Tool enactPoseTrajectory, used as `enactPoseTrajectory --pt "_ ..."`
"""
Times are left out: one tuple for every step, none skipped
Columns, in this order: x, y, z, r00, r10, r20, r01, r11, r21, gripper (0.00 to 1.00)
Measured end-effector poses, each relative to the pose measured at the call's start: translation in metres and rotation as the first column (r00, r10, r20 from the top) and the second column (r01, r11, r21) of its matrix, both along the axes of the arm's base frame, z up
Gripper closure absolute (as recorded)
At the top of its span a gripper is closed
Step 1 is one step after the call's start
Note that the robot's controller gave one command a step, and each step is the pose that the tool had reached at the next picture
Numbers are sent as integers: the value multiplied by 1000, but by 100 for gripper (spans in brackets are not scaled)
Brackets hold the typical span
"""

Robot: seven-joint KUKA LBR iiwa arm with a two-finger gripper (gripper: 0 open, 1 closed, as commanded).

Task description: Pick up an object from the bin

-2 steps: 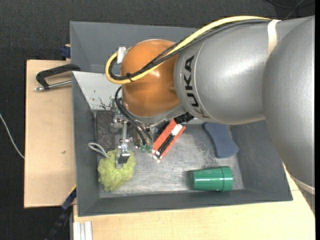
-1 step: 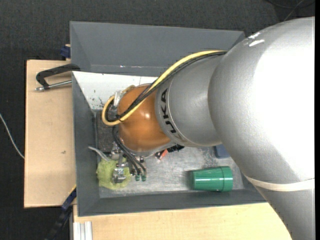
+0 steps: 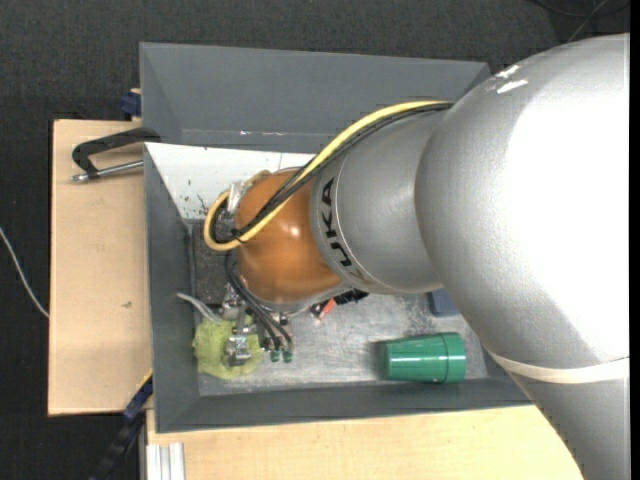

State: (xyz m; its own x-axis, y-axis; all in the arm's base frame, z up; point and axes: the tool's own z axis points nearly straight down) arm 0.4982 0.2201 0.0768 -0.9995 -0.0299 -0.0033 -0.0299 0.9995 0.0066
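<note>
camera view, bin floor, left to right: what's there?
Yellow-green soft lump in the bottom-left corner, with the gripper down at its right side → bare grey floor → green cylinder lying on its side near the bottom-right corner.

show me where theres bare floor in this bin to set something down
One free patch: the grey bin floor along the near wall, between the gripper and the green cylinder lying on its side. The left near corner is crowded: the gripper is over a yellow-green lump. The arm hides the middle.
</note>
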Motion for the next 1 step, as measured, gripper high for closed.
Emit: enactPoseTrajectory --pt "2 -6 163 1000 -22 4 22 1000 -2 100"
